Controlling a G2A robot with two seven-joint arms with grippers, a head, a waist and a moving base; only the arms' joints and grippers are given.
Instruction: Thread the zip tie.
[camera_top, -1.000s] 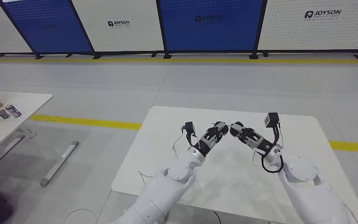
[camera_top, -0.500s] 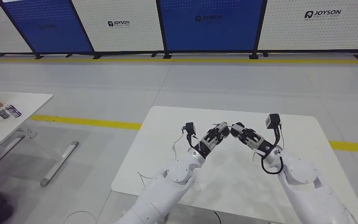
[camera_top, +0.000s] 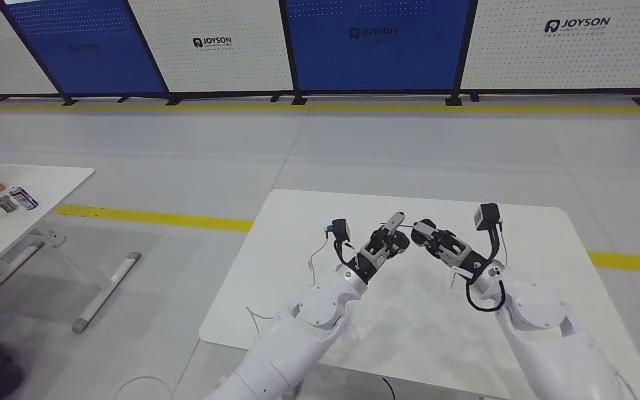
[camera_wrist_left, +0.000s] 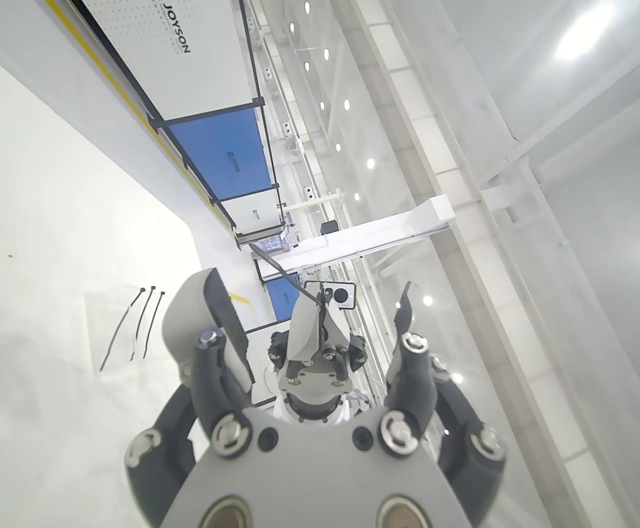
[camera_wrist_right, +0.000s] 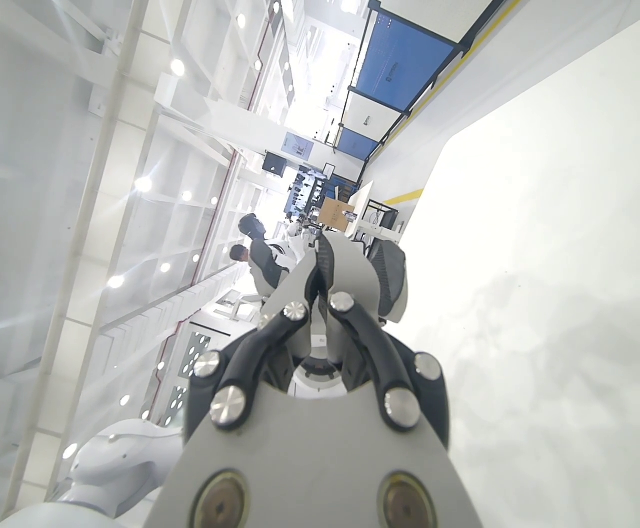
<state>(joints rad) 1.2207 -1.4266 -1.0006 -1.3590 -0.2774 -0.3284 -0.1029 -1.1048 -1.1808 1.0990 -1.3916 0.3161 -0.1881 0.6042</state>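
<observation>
Zip tie (camera_wrist_left: 280, 267), a thin black strip, is up in the air above the white tabletop (camera_top: 300, 260), pinched by the right pincer (camera_wrist_right: 320, 260), whose fingers are pressed together on it. One end juts out past the fingertips at a slant, and the rest runs back along the pincer's body. The left pincer (camera_wrist_left: 309, 290) faces the right one nearly tip to tip, spread wide and holding nothing. From the left wrist view the strip shows in the gap between its two fingers, touching neither. In the top view both pincers sit close together over the middle of the tabletop, raised off it. Three spare ties (camera_wrist_left: 135, 320), also black, lie flat side by side on the tabletop, well apart from both pincers.
</observation>
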